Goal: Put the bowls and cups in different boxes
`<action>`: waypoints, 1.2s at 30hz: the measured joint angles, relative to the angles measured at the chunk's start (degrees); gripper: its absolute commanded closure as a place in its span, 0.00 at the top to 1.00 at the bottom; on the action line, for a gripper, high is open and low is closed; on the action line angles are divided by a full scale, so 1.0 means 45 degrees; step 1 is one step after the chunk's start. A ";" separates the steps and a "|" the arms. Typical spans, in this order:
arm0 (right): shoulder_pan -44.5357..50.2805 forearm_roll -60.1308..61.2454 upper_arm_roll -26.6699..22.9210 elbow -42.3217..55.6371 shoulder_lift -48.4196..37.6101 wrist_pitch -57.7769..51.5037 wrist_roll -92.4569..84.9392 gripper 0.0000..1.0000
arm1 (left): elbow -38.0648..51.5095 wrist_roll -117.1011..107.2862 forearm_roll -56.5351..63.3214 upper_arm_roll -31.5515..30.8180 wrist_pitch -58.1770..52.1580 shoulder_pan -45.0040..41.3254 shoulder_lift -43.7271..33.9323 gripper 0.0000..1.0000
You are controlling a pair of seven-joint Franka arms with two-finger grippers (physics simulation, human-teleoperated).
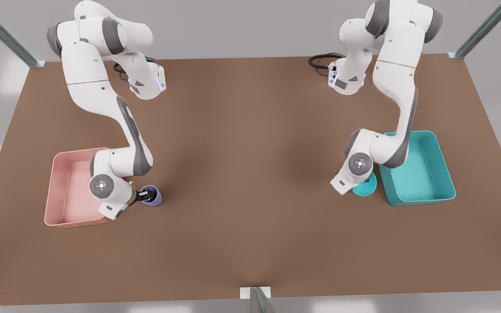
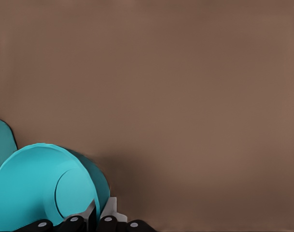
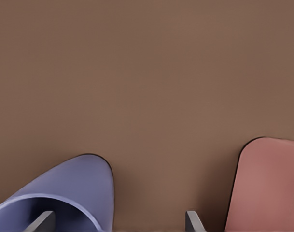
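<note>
The teal bowl [image 1: 365,188] [image 2: 35,188] is tilted beside the teal box [image 1: 444,171] [image 2: 1,140], just off that box's side nearer the table's middle. My left gripper [image 1: 363,180] [image 2: 99,216] is shut on the bowl's rim, on the front view's right. On the front view's left, the lavender cup [image 1: 152,196] [image 3: 84,188] stands on the table right next to the pink box [image 1: 54,191] [image 3: 267,183]. My right gripper [image 1: 144,195] [image 3: 119,221] is open, with one finger inside the cup and the other outside its wall.
The brown table [image 1: 250,174] stretches wide between the two arms. Both boxes lie near the front half, one at each side. Black cables [image 1: 320,58] lie at the far edge by the arm bases. A small bracket [image 1: 255,292] sits at the near edge.
</note>
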 measured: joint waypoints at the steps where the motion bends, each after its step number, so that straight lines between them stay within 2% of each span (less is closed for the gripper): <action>1: -0.0008 0.0000 0.0000 -0.0109 0.0001 0.0034 -0.0004 1.00 | 0.0125 -0.0076 -0.0093 0.0283 -0.0113 0.0003 -0.0759 0.21; 3: -0.0016 0.0002 0.0000 -0.0204 0.0093 0.0088 -0.0013 1.00 | 0.0675 -0.0250 -0.0628 0.0979 -0.0292 0.0185 -0.1941 0.21; 4: -0.0042 0.0002 0.0003 -0.0216 0.0159 0.0109 -0.0017 0.95 | 0.0854 -0.0327 -0.0815 0.1171 -0.0358 0.0640 -0.2215 0.21; 5: -0.0059 0.0003 0.0011 -0.0222 0.0206 0.0127 -0.0021 0.83 | 0.0956 -0.0395 -0.0955 0.1305 -0.0406 0.1189 -0.2357 0.21; 8: -0.0065 0.0027 0.0018 -0.0140 0.0388 0.0162 -0.0049 0.30 | 0.0557 -0.0518 -0.1188 0.2059 -0.0460 0.2037 -0.2447 0.21; 9: -0.0053 0.0052 0.0018 -0.0089 0.0406 0.0160 -0.0067 0.21 | 0.0160 -0.0557 -0.1235 0.2302 -0.0327 0.2174 -0.2401 0.21; 16: 0.0030 0.0411 0.0180 0.0488 0.0026 -0.0167 -0.0240 0.21 | -0.2038 -0.0777 -0.1353 0.2991 0.1636 0.2873 -0.1374 0.21; 21: -0.0697 0.1418 0.0078 0.0979 -0.2857 -0.1669 -0.0895 0.21 | -0.2269 -0.0894 -0.1353 0.3003 0.2770 0.3247 -0.0379 0.21; 23: -0.1497 0.1208 0.0022 0.1011 -0.3416 -0.2218 -0.1400 0.21 | -0.2278 -0.0935 -0.1341 0.3003 0.3054 0.3261 -0.0073 0.21; 24: -0.1920 0.0990 -0.0013 0.1013 -0.3479 -0.2439 -0.1658 0.21 | -0.2279 -0.0926 -0.1371 0.3002 0.3168 0.3271 0.0038 0.51; 25: -0.2328 0.0730 -0.0046 0.1003 -0.3458 -0.2637 -0.1907 0.21 | -0.2280 -0.0886 -0.1433 0.3001 0.3270 0.3277 0.0122 1.00; 28: -0.2978 0.0184 -0.0408 0.1070 -0.2930 -0.3127 -0.2588 0.21 | -0.2261 -0.0409 -0.1963 0.2993 0.3454 0.3269 0.0024 1.00; 30: -0.3201 -0.0038 -0.0678 0.1375 -0.2222 -0.3318 -0.2986 0.21 | -0.1858 -0.0126 -0.2098 0.2985 0.2966 0.3192 -0.0769 1.00; 33: -0.3727 -0.0138 -0.0755 0.2076 -0.0758 -0.3393 -0.3506 0.21 | 0.0868 0.0227 -0.2252 0.2504 0.0843 0.3249 -0.1811 1.00; 36: -0.4049 -0.0166 -0.0761 0.2237 0.0151 -0.3187 -0.3945 0.21 | 0.4452 0.0622 -0.2243 0.0077 -0.2056 0.3083 -0.1887 1.00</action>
